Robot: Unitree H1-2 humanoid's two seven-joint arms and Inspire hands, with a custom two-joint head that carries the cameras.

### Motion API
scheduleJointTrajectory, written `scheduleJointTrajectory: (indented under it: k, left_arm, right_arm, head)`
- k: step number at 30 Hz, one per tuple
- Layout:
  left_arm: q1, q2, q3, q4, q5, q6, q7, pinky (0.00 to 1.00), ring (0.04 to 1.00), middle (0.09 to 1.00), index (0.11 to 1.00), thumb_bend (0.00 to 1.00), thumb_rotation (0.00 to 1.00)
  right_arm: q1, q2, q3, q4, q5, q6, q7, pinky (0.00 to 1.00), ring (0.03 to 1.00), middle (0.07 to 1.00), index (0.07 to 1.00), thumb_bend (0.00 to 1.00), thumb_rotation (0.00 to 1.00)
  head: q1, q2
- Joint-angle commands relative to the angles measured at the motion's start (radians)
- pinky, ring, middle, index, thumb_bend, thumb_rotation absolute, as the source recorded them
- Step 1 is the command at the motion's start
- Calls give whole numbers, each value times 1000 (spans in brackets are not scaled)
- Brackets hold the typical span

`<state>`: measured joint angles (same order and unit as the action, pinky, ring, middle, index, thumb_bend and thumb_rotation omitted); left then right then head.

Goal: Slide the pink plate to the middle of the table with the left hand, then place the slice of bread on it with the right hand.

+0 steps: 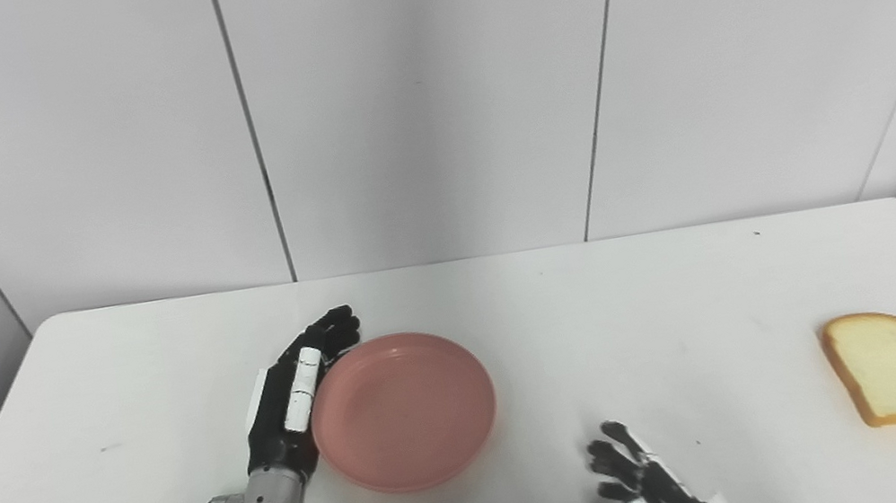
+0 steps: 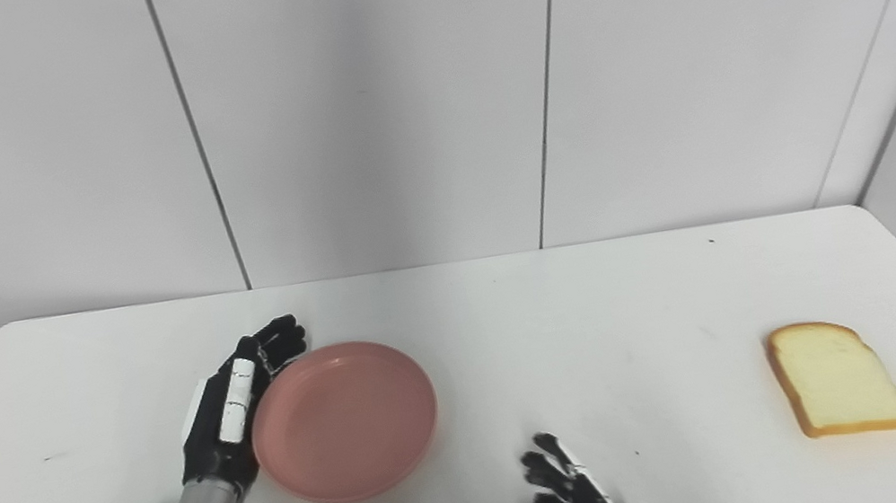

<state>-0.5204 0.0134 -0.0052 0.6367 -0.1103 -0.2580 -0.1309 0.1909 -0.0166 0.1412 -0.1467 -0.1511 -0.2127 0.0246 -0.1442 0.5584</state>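
A round pink plate [image 1: 403, 409] lies flat on the white table [image 1: 513, 313], left of the table's middle. My left hand [image 1: 290, 396] rests edge-on against the plate's left rim, fingers stretched out and curving around its far left side; it holds nothing. A slice of bread [image 1: 895, 368] with a tan crust lies flat near the table's right edge. My right hand [image 1: 647, 487] hovers low at the front of the table, right of the plate and well left of the bread, fingers spread and empty.
White wall panels [image 1: 421, 92] close off the back of the table. The table's left edge and right edge run close to grey side walls. Bare tabletop lies between the plate and the bread.
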Motion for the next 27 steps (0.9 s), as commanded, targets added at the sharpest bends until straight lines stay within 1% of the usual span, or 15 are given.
scheduleJointTrajectory:
  k: [1,5,6,7,8,9,10,11,12,13,14,16,23,24,27]
  left_arm:
    - [19,-12,-14,-5,7,-1,-18,805,815,791,718,824,900]
    - [19,-6,-25,-9,8,6,-32,814,828,804,725,831,899]
    - [19,-6,-27,-10,6,9,-34,811,828,805,727,835,900]
    - [19,-5,-26,-11,2,13,-38,815,830,809,729,841,898]
    - [19,-7,-24,-11,-6,18,-42,816,831,809,729,842,897]
    - [19,-8,-22,-13,-12,23,-45,819,829,808,726,845,888]
    - [20,-8,-21,-14,-15,26,-47,815,826,805,726,848,881]
    - [22,-7,-21,-16,-20,32,-53,814,825,804,725,849,879]
    - [24,-6,-21,-18,-23,36,-58,816,824,802,722,839,878]
    - [23,-3,-20,-12,-28,34,-66,826,820,797,714,838,871]
    - [23,0,-19,-8,-31,35,-72,827,820,796,713,838,870]
    - [26,2,-18,-11,-36,44,-78,834,821,800,714,844,868]
    - [30,6,-13,-8,-46,49,-94,844,831,811,721,850,864]
    - [31,5,-13,-8,-46,51,-93,846,830,809,721,854,862]
    - [32,6,-13,-9,-50,53,-97,856,833,810,726,855,865]
  right_arm:
    - [-8,36,13,-19,-22,-2,-17,804,853,864,910,694,944]
    - [-11,69,22,-13,-60,-2,-43,822,858,870,923,701,946]
    - [-9,83,20,-14,-96,5,-66,825,860,876,929,701,945]
    - [-6,98,19,-15,-129,14,-88,841,877,922,940,707,959]
    - [-4,113,14,-14,-170,20,-116,845,880,928,942,708,961]
    - [-3,127,11,-11,-205,23,-142,884,906,963,960,701,977]
    - [-2,135,9,-8,-225,23,-158,927,932,985,979,701,991]
    - [-3,146,8,-1,-247,19,-177,942,941,993,986,701,996]
    - [-5,152,9,4,-259,17,-189,970,970,997,993,704,998]
    - [-7,160,11,14,-273,10,-205,990,994,1000,999,705,1000]
    - [-10,167,15,22,-286,9,-217,990,995,1000,999,705,1000]
    - [-13,176,23,29,-304,13,-232,979,990,1000,1000,708,1000]
    - [-16,190,38,36,-332,30,-254,1000,1000,1000,1000,693,1000]
    - [-17,192,37,36,-351,35,-266,1000,999,1000,1000,696,1000]
    - [-22,194,33,37,-386,38,-296,1000,999,1000,1000,716,1000]
  head:
    - [-18,1]
    - [-75,3]
    - [-79,3]
    - [-97,3]
    - [-104,2]
    - [-121,2]
    - [-121,2]
    - [-154,2]
    - [-154,2]
    - [-178,0]
    - [-195,-2]
    - [-201,-4]
    - [-215,-4]
    - [-225,-4]
    - [-225,-4]
